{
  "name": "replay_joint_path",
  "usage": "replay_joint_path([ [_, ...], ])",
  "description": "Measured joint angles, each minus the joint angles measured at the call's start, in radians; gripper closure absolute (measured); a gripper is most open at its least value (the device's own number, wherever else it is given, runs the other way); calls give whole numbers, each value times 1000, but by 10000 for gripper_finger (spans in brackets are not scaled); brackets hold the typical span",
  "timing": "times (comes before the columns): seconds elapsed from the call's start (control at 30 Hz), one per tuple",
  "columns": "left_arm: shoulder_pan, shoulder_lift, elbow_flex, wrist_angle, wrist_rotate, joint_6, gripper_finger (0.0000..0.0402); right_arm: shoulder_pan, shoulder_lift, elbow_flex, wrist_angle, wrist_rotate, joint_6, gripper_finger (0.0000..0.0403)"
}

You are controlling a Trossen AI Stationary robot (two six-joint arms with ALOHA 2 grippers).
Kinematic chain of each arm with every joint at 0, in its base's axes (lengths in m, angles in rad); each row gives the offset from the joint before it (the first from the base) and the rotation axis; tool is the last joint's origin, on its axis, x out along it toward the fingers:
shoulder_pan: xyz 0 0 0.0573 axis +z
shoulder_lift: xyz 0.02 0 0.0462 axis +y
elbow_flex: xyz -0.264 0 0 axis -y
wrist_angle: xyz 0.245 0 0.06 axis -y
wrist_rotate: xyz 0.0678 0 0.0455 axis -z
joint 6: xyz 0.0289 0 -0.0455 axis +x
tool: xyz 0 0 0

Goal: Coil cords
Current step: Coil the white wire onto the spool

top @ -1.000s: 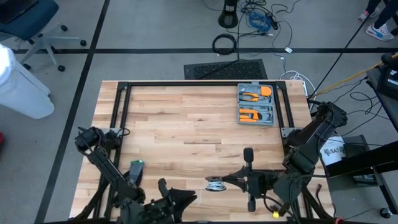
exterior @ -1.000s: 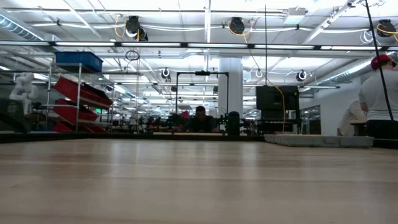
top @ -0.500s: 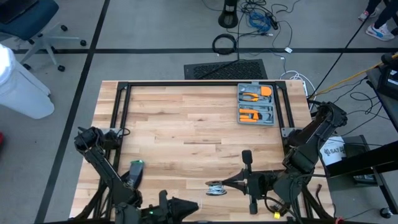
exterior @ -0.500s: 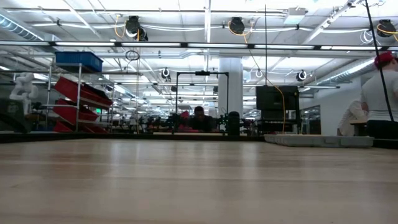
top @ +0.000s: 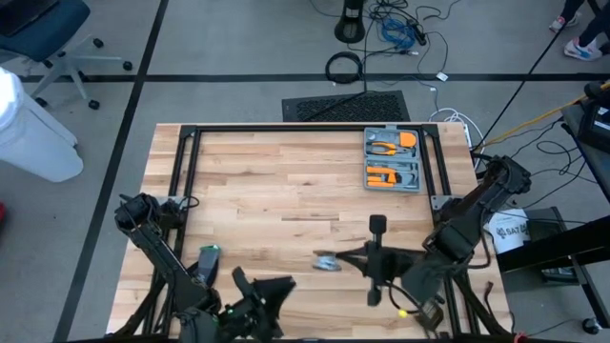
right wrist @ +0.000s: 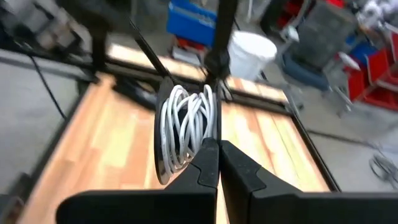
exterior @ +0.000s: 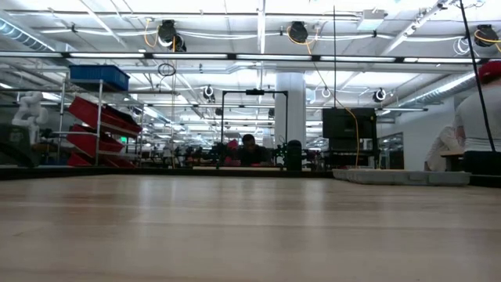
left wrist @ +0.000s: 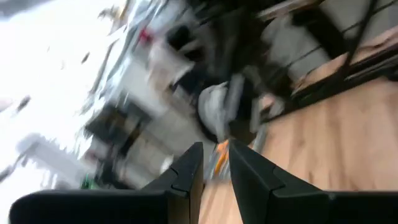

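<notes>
- The table (top: 286,191) is a pale butcher-block wooden top with a black frame along its far and side edges; grey floor with dark lines surrounds it.
- On the table's far right part sits a grey tool tray (top: 392,160) holding orange-handled tools.
- Beyond the table lie a dark floor mat (top: 345,105), a ring of black cable (top: 344,67), and a tangle of blue and black wires (top: 400,29).
- The low view looks across the bare wood into a big hall with ceiling lights, red bins on racks (exterior: 98,125) and a seated person (exterior: 250,150) far off.
- A white bucket (top: 510,232) at the right shows letters reading "SAT"; the rest is hidden.
- The cords (right wrist: 186,127) form a small wound bundle of white loops, pinched in the closed right gripper (right wrist: 216,149), over the near middle of the table (top: 327,262).
- The left gripper (left wrist: 215,163) waits at the table's near edge, its fingers nearly together, holding nothing.
</notes>
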Motion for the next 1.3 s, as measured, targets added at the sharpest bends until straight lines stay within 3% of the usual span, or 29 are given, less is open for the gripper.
replay_joint_path([
  [0.17, 4, -1, 0, -2, -86, -170, 318, -37, 24, 0, -110, 12, 117, 403],
  [0.27, 4, -1, 0, -19, -115, -204, 318, -70, 36, 0, -163, -61, 184, 403],
  [0.37, 4, -5, -2, -13, -123, -203, 318, -113, 37, 0, -196, -184, 218, 403],
  [0.57, -22, -34, -2, 173, -121, -177, 318, -207, 37, 0, -193, -451, 196, 403],
  [0.8, -76, -88, -1, 188, -61, -173, 318, -374, 59, 0, -132, -743, 113, 403],
  [1.13, -98, -94, -1, 185, -73, -135, 318, -602, 266, 0, -54, -1221, -11, 403],
  [1.3, -108, -94, -1, 185, -115, -135, 318, -671, 390, 0, -47, -1350, -53, 403],
])
